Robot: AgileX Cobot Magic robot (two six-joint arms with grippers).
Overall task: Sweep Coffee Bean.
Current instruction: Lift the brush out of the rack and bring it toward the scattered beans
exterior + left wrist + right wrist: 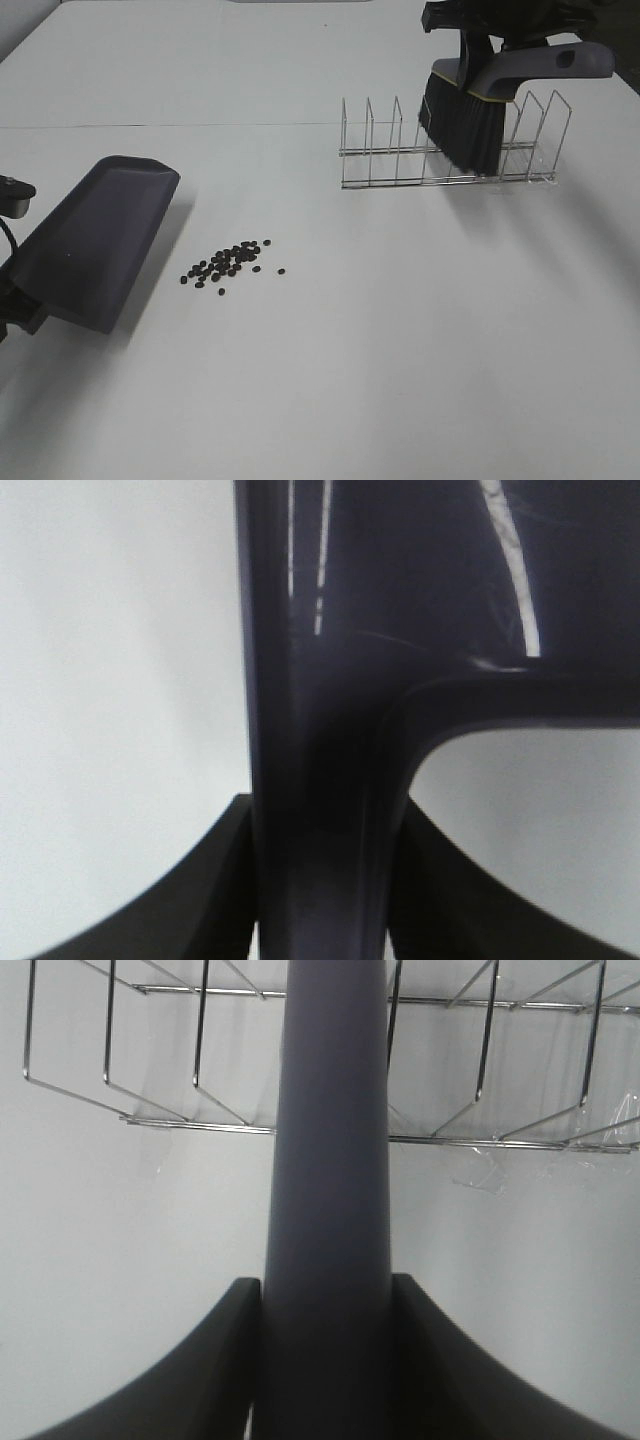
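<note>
Dustpan (95, 240) sits near small, dark, oval coffee beans (228, 262), loosely clustered.

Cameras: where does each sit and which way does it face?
Exterior high: mounted high, looking down on coffee beans, dustpan, brush at wire rack; right claw at top.
Left wrist: on left arm, facing dustpan handle shut in left claw.
Right wrist: on right arm, facing brush handle in its claw, rack beyond.
Exterior and right wrist share brush and rack.
</note>
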